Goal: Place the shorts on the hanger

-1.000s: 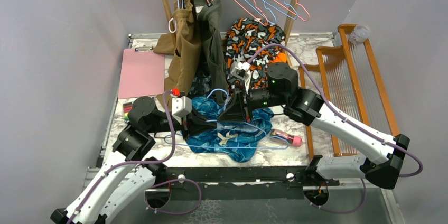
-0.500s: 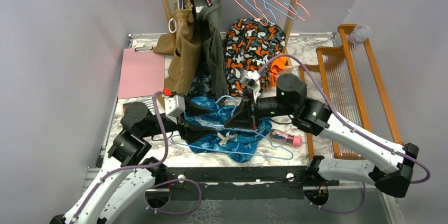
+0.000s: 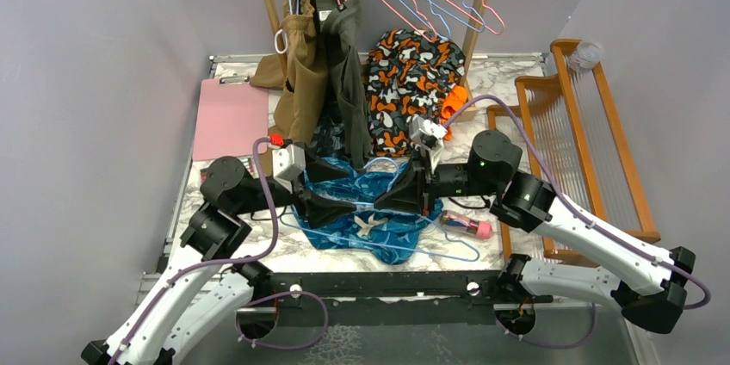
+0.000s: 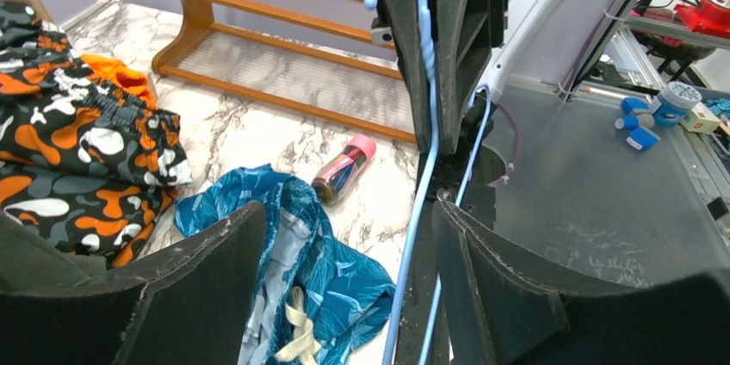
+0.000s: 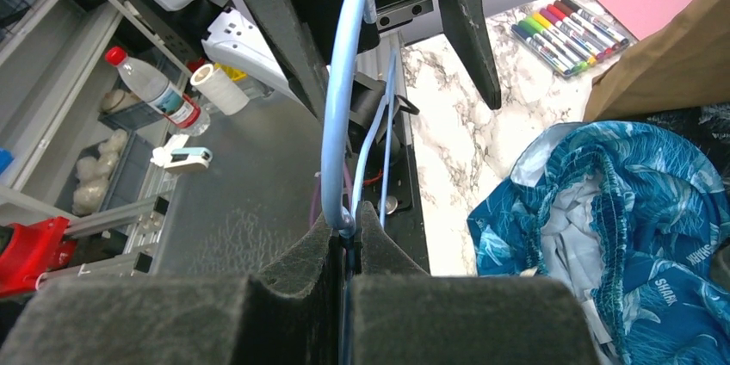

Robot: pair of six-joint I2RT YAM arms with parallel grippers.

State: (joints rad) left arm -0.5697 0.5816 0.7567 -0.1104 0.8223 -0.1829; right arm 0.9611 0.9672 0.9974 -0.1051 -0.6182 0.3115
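Right hand (image 5: 347,236) pinching thin light-blue hanger (image 5: 331,107) above teal shorts (image 3: 379,227) crumpled on marble counter (image 3: 510,72). Left hand (image 4: 349,210) spread wide either side of hanger wire

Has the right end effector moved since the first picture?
Yes. The right end effector, shut on the hanger, has slid rightward and toward the table's near edge, ending closer to the pink bottle, which lies unmoved.

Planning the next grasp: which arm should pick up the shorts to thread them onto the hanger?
Left. The left gripper is open, empty and poised high above the shorts. The right gripper is shut on the hanger, so it should probably just hold that steady.
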